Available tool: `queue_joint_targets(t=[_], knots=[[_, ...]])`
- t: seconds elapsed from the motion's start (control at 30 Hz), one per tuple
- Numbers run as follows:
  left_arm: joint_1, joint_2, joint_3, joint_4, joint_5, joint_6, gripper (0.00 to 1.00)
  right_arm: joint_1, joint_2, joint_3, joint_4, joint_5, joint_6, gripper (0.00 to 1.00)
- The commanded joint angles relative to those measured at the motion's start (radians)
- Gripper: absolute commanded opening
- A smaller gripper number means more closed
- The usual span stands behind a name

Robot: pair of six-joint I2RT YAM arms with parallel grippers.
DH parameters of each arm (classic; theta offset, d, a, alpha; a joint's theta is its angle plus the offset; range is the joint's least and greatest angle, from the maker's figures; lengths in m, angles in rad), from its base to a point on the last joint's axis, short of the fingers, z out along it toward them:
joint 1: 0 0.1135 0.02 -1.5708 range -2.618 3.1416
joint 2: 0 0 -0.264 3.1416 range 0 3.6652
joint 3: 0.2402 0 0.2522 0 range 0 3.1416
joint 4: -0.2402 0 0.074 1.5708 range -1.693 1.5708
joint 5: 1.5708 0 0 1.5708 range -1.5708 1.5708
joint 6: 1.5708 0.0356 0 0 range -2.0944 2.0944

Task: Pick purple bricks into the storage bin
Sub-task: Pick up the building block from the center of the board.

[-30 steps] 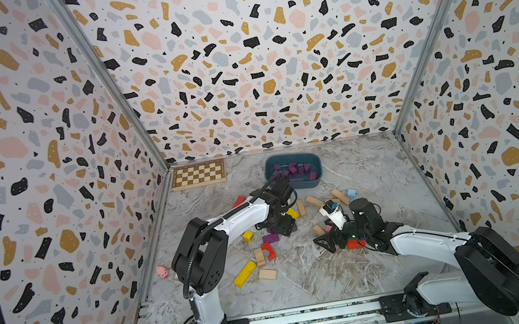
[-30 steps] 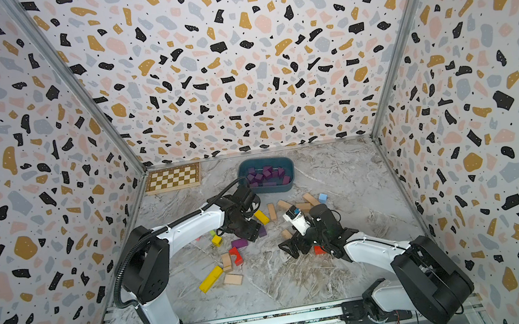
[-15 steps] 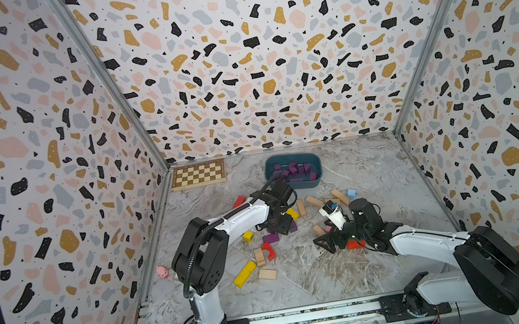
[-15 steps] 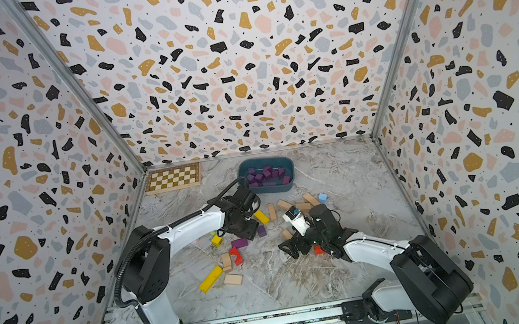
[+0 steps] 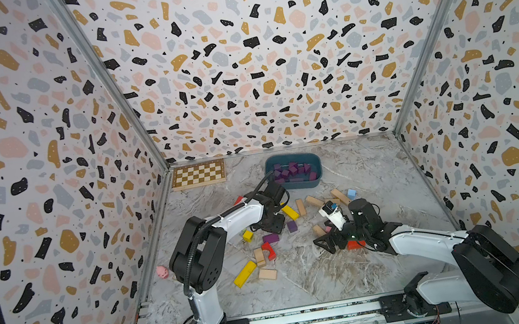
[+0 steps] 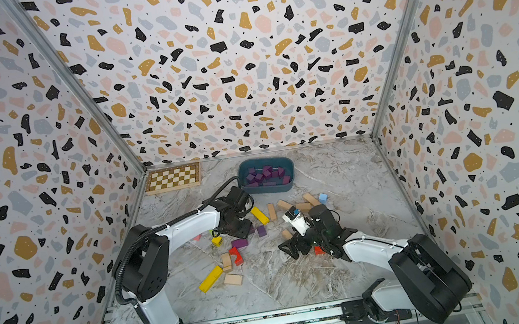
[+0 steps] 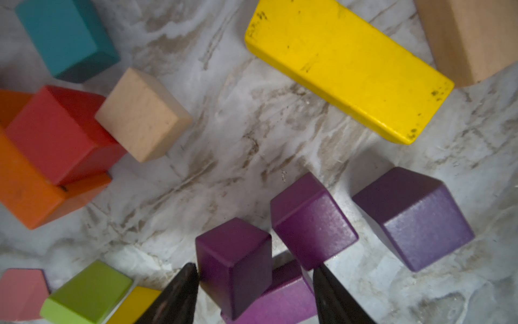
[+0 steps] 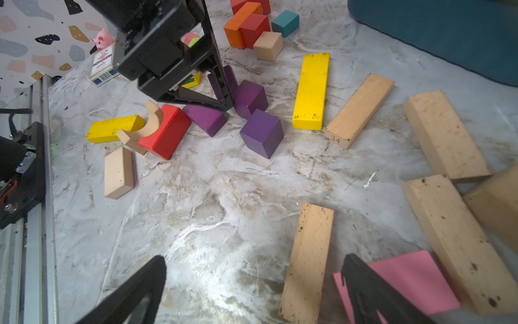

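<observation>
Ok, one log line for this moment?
left gripper: open, astride purple cube | right gripper: open, empty | storage bin: holds purple bricks

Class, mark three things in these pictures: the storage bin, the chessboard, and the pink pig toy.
storage bin (image 5: 301, 184): in a top view, on its outer near wall.
chessboard (image 5: 199, 174): in a top view, on the middle of its chequered face.
pink pig toy (image 5: 162, 272): in a top view, on its body.

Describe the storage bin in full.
The dark teal-blue plastic storage bin is oblong, with rounded corners and low walls, open-topped and upright. It stands on the marbled tabletop near the back wall, apart from the brown-and-cream chessboard beside it. Dark-purple wooden bricks are heaped inside. The left arm's wrist overlaps its near corner; contact unclear.
</observation>
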Motion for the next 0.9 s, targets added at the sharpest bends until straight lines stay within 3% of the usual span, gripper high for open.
queue_joint_targets(t=[0.0,0.73,0.87], knots=[[0.008,0.006,-0.016,0.017,0.005,-0.011,0.63,0.005,0.003,0.025,-0.014,-0.007,-0.002,1.0],[0.041,0.02,-0.043,0.029,0.016,-0.013,0.46,0.006,0.018,0.029,-0.012,-0.017,-0.002,1.0],[0.043,0.023,-0.043,0.03,0.016,-0.016,0.38,0.005,0.019,0.029,-0.013,-0.018,-0.001,1.0]])
